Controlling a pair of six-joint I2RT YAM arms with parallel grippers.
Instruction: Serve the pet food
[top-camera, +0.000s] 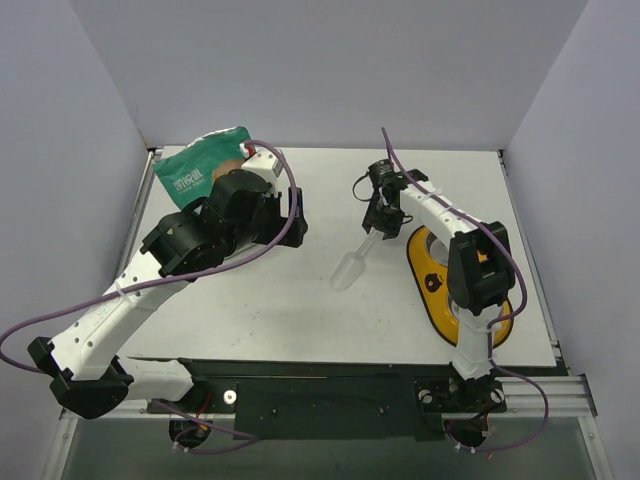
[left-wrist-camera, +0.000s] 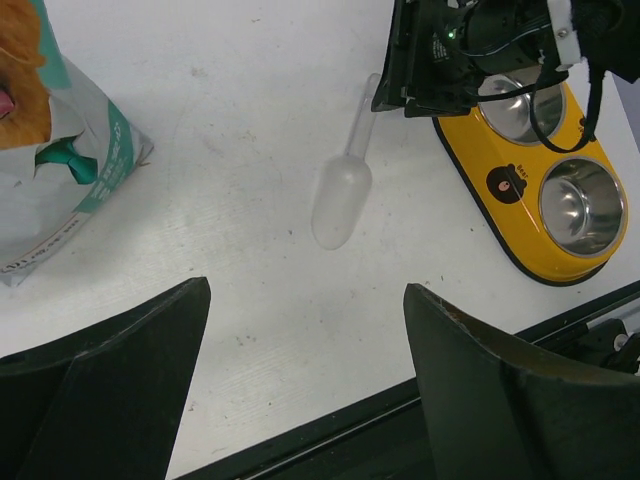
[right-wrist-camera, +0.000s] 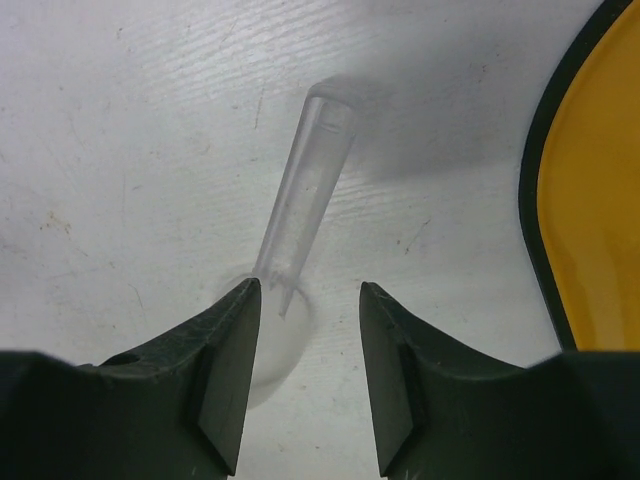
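A clear plastic scoop (top-camera: 352, 268) lies flat on the white table, empty, with its handle pointing toward the back right. My right gripper (top-camera: 378, 222) hangs over the handle end. In the right wrist view the jaws of the right gripper (right-wrist-camera: 308, 290) stand partly apart with nothing held. The scoop (right-wrist-camera: 300, 200) runs away from them and its bowl sits under the left finger (right-wrist-camera: 225, 370). My left gripper (left-wrist-camera: 305, 288) is wide open above bare table, near the teal-green bag (top-camera: 200, 165). The pet food is in that bag.
A yellow feeder (top-camera: 440, 300) with two steel bowls sits at the right, under the right arm; both bowls (left-wrist-camera: 585, 205) look empty. The bag (left-wrist-camera: 60, 150) lies at the back left. The table's dark front edge (left-wrist-camera: 330, 420) runs well clear of the left fingers.
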